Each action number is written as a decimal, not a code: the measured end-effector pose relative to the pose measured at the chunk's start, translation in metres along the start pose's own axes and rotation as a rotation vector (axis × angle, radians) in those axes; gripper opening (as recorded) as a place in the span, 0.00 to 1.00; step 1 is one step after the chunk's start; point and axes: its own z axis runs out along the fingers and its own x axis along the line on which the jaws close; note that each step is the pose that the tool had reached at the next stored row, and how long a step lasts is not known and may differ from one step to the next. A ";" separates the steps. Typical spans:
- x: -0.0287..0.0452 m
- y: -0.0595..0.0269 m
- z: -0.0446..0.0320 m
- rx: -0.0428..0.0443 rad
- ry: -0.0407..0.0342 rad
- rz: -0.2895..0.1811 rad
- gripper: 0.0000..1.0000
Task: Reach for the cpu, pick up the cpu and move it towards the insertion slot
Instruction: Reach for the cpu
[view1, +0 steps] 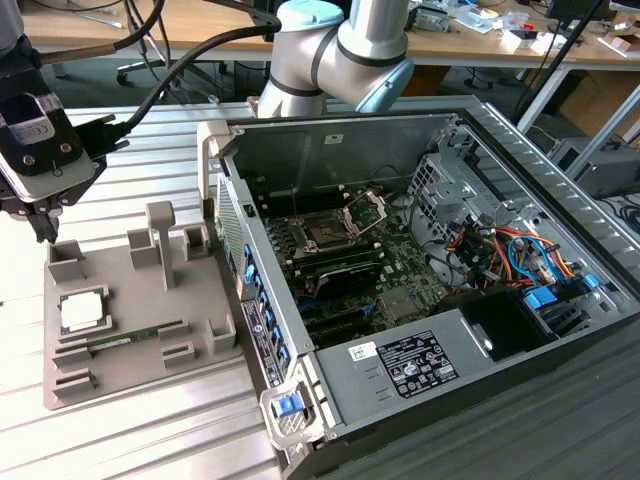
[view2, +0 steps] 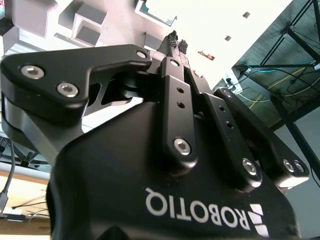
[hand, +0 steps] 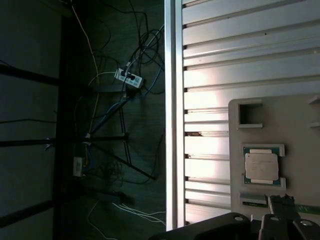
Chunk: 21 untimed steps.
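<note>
Currently your gripper (view1: 45, 228) hangs over the ribbed metal table (view1: 150, 440) at the far corner of the grey tray (view1: 140, 290), on the exterior view's left. Fingers: drawn together to a narrow point, nothing between them. You can check this in the second wrist view, where the two ridged fingertips (view2: 173, 37) meet at the end of the black linkages, and the gripper (view2: 178, 42) carries no load.

The cpu (view1: 82, 312) lies flat in its square recess on the tray's left part in the exterior view, silvery top up, pale rim showing. It is untouched, with the gripper above and beyond it and clear air between the two. In the first wrist view the cpu (hand: 260, 166) sits squarely in that recess of the tray (hand: 300, 120), near the gripper (hand: 283, 200) tips but apart from them. A thin green memory stick (view1: 135, 338) lies just beside the cpu, in a long groove of the same tray.

The insertion slot (view1: 325, 236) sits on the motherboard inside the open computer case (view1: 480, 330), on the exterior view's right of the tray and well apart from the cpu. Its hinged metal bracket (view1: 365, 208) stands tilted up, so the dark socket lies uncovered.
</note>
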 end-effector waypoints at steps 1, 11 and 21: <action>0.0003 0.0000 0.0001 0.0000 0.0000 0.000 0.10; 0.0041 0.0000 0.0010 -0.0001 -0.0001 0.000 0.10; 0.0084 0.0001 0.0018 0.0000 -0.0001 0.000 0.10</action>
